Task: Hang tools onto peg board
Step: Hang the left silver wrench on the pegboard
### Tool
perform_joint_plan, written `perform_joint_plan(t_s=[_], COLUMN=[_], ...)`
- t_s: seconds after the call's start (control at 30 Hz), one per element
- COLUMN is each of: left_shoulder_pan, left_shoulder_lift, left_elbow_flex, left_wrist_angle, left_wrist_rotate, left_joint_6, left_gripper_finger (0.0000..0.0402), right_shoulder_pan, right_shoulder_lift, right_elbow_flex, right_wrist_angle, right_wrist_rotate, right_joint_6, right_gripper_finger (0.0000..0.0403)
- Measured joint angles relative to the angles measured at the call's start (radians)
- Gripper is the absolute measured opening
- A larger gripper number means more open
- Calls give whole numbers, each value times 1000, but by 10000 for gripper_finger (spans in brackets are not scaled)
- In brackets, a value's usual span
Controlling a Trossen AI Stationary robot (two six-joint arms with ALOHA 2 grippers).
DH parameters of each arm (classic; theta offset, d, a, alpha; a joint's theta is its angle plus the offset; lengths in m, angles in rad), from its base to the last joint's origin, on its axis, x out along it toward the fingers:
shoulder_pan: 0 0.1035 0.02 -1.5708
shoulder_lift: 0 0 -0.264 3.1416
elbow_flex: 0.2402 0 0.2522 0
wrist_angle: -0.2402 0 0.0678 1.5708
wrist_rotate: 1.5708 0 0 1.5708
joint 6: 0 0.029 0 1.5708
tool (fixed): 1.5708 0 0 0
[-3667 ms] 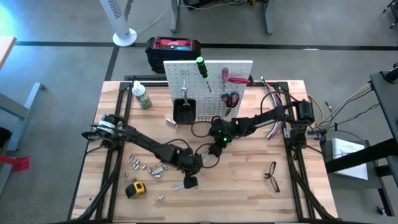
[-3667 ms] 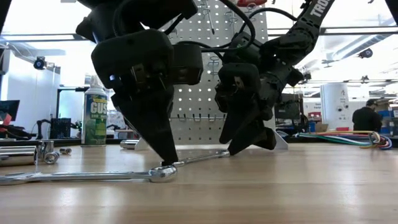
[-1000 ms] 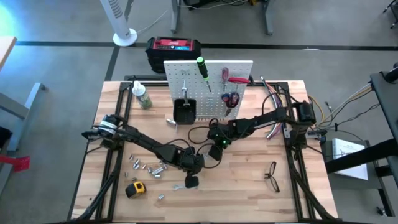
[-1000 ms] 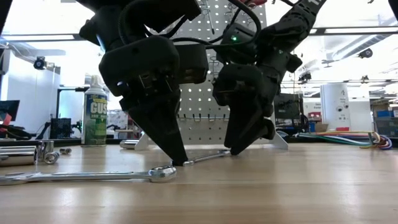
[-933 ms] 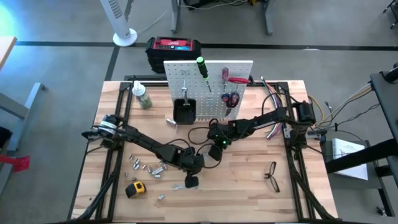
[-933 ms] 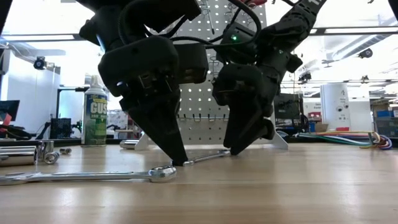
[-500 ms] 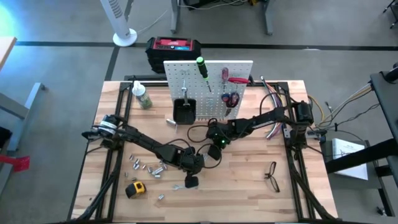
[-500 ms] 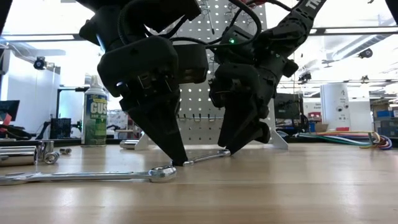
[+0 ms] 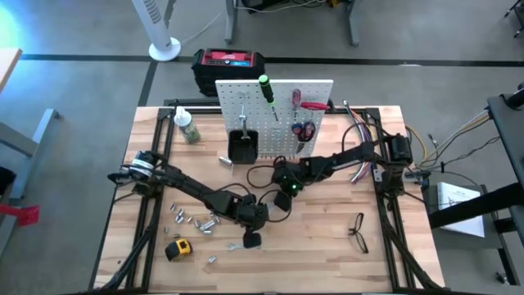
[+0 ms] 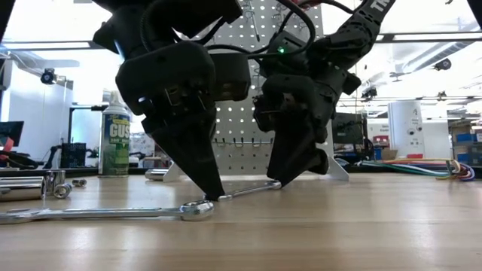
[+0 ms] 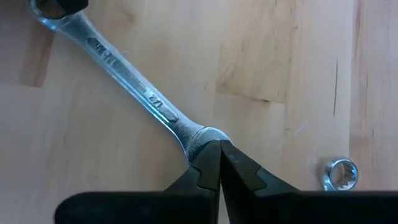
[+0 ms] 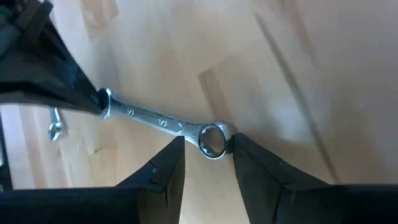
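Observation:
A silver wrench (image 11: 134, 81) lies flat on the wooden table between my two grippers; it also shows in the low view (image 10: 245, 189). My left gripper (image 11: 219, 149) is shut, with its tips down on the wrench's open-jaw end. In the high view it is at the table's middle (image 9: 248, 215). My right gripper (image 12: 205, 148) is open, and its fingers stand on either side of the wrench's ring end (image 12: 211, 140). I cannot tell whether they touch it. The white peg board (image 9: 278, 119) stands behind with screwdrivers and red pliers hung on it. My left gripper presses its shut fingertips (image 11: 214, 158) down on the wrench's open-jaw end (image 11: 200, 135). It comes from above, slanting, in line with the shaft. The wrench lies flat on the table.
A second wrench (image 10: 98, 214) lies near the front. Loose sockets (image 9: 196, 220), a yellow tape measure (image 9: 177, 248) and black glasses (image 9: 358, 229) lie on the table. A green-labelled bottle (image 9: 187, 127) stands at the back left. A black bin (image 9: 242, 146) hangs on the board's front.
My right gripper has shifted a little toward the table's left, coming over the wrench's ring end. The wrench has stayed flat in place under my left gripper's tips.

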Motion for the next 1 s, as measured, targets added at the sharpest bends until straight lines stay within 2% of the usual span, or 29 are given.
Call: perform_joint_plan(t_s=[0.23, 0.6, 0.77, 1.0], left_shoulder_pan=[0, 0, 0, 1], left_shoulder_lift=[0, -2, -2, -2], left_elbow_flex=[-1, -1, -1, -3], left_wrist_angle=[1, 2, 3, 9], left_wrist_rotate=[0, -5, -5, -22], left_joint_6=[-1, -5, -4, -12], left_gripper_finger=[0, 0, 0, 0], right_shoulder_pan=[14, 38, 43, 67], right_shoulder_lift=[-3, -7, -12, -12], right_elbow_flex=[10, 42, 54, 70], right_wrist_angle=[-20, -15, -24, -31], right_wrist_rotate=[-28, -67, -92, -133], right_joint_6=[11, 33, 30, -5], right_gripper_finger=[120, 98, 75, 15])
